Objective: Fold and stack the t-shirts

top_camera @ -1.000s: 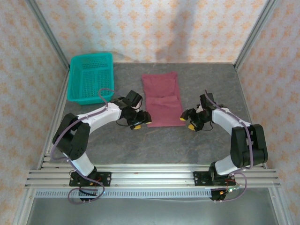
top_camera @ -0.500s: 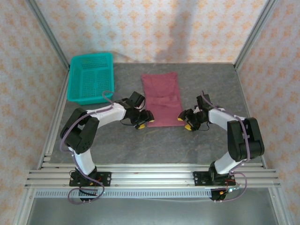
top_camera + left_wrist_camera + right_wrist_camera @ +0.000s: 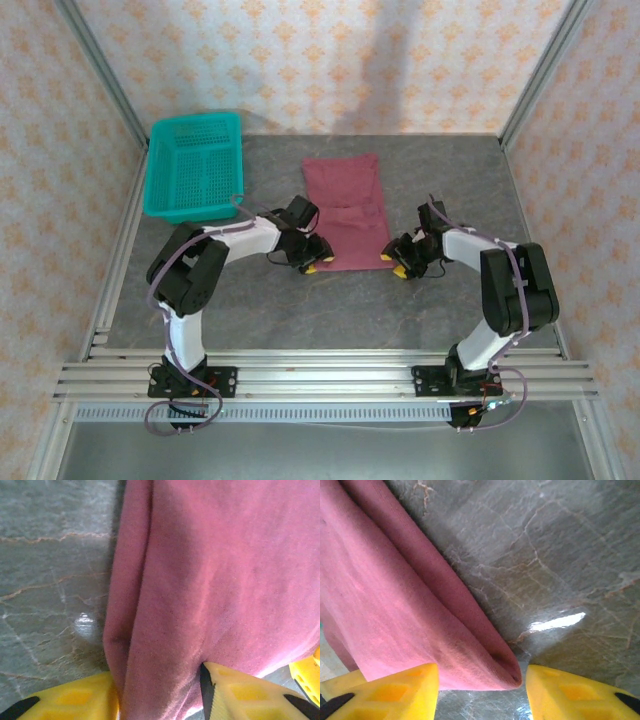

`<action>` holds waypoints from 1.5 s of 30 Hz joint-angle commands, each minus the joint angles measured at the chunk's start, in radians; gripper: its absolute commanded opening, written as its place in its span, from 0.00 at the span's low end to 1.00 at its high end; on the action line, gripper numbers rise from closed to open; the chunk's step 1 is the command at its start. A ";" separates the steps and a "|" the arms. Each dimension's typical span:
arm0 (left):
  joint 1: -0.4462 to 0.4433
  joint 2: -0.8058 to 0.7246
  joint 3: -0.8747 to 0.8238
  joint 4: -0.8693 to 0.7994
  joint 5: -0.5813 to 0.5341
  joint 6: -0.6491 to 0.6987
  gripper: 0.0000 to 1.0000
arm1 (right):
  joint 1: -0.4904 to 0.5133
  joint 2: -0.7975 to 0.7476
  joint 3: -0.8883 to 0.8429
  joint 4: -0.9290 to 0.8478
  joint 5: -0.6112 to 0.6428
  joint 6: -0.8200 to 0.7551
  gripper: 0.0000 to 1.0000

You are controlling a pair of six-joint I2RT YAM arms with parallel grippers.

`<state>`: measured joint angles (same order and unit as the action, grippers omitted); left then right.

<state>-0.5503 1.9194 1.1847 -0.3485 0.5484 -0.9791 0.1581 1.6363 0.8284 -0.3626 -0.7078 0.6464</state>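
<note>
— What do we have at the far left corner of the worktop?

— The teal basket. It sits well apart from the cloth.

— Then the left hand. Where do we find it?

— Down at the near left corner of the maroon t-shirt. From the left wrist we see the t-shirt running down into the gap of the left hand. Its yellow fingers stand one on each side of the folded edge. The cloth fills the space between them and touches both. We cannot tell whether it is pinched or only straddled.

— And the t-shirt itself?

— A long folded strip in the middle of the worktop, running from near the far edge toward us and lying flat on the grey surface.

— The right hand?

— At the near right corner. From the right wrist, the t-shirt's rounded corner lies between the tips of the right hand. The jaws stand apart, and a sliver of worktop shows between the cloth and one finger.
</note>
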 commanded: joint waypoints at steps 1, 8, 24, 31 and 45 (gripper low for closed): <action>-0.011 0.055 0.042 0.048 -0.010 -0.006 0.39 | 0.011 0.061 0.035 0.097 0.006 0.020 0.44; -0.008 0.071 0.109 -0.057 -0.064 0.038 0.13 | 0.015 0.079 0.090 0.066 0.006 0.023 0.06; -0.027 -0.161 0.002 -0.262 -0.183 0.146 0.00 | 0.064 -0.194 -0.023 -0.100 0.013 0.065 0.00; -0.105 -0.313 -0.077 -0.340 -0.209 0.131 0.00 | 0.181 -0.430 -0.118 -0.229 0.024 0.154 0.00; -0.250 -0.602 -0.161 -0.441 -0.255 -0.015 0.00 | 0.221 -0.785 -0.077 -0.542 0.035 0.245 0.00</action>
<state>-0.7986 1.3575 1.0119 -0.7143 0.3565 -0.9607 0.3756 0.8623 0.6971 -0.7940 -0.6994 0.8459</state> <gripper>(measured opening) 0.038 0.043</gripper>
